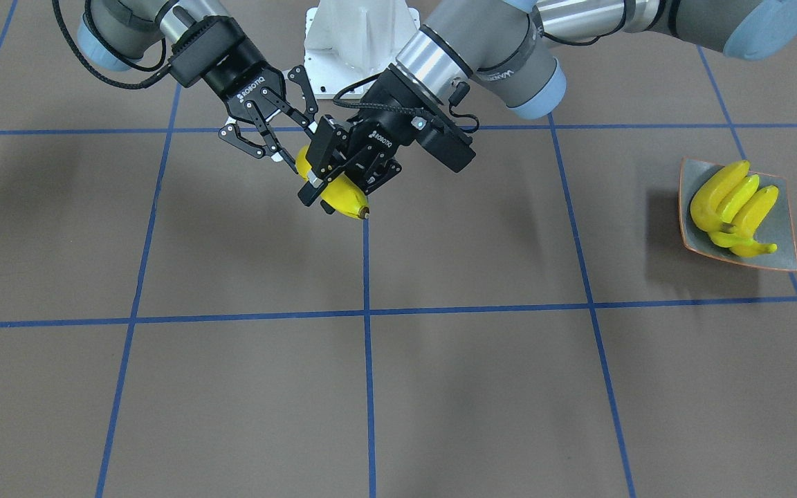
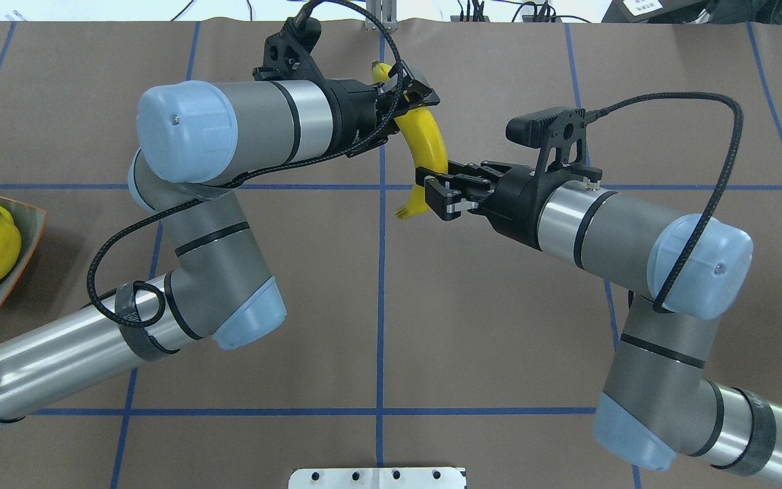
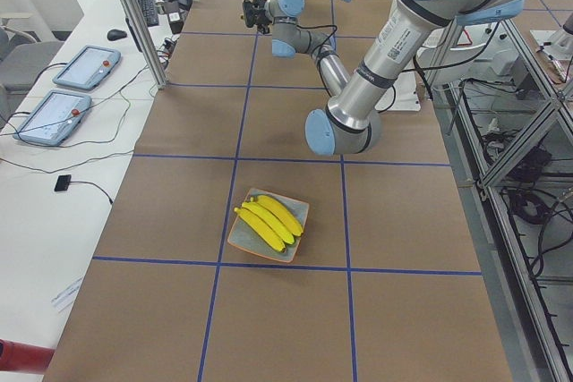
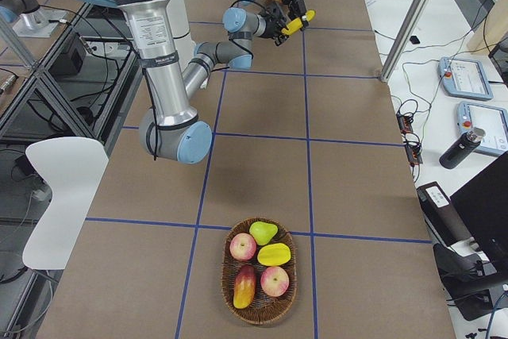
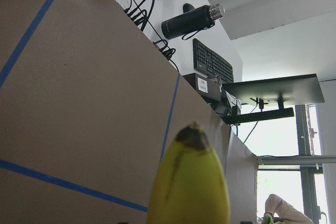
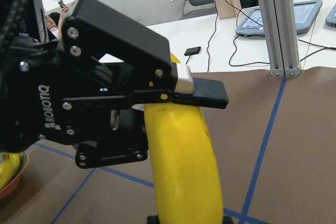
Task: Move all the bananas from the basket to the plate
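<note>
One yellow banana (image 1: 344,196) is held in the air over the table's middle, near the robot's base. My left gripper (image 1: 340,190) is shut on it; the banana also shows in the overhead view (image 2: 430,139), with the left gripper (image 2: 408,112) on its far half. My right gripper (image 1: 295,135) is shut on the banana's near end (image 2: 410,206). The left wrist view shows the banana's tip (image 5: 190,182). Three bananas (image 1: 724,197) lie on the grey plate (image 1: 782,232) at the table's left end.
A wicker basket (image 4: 226,275) at the table's right end holds apples, a pear and a mango, with no banana in sight. The white robot base (image 1: 360,34) stands behind the grippers. Tablets and cables lie beyond the table's far edge.
</note>
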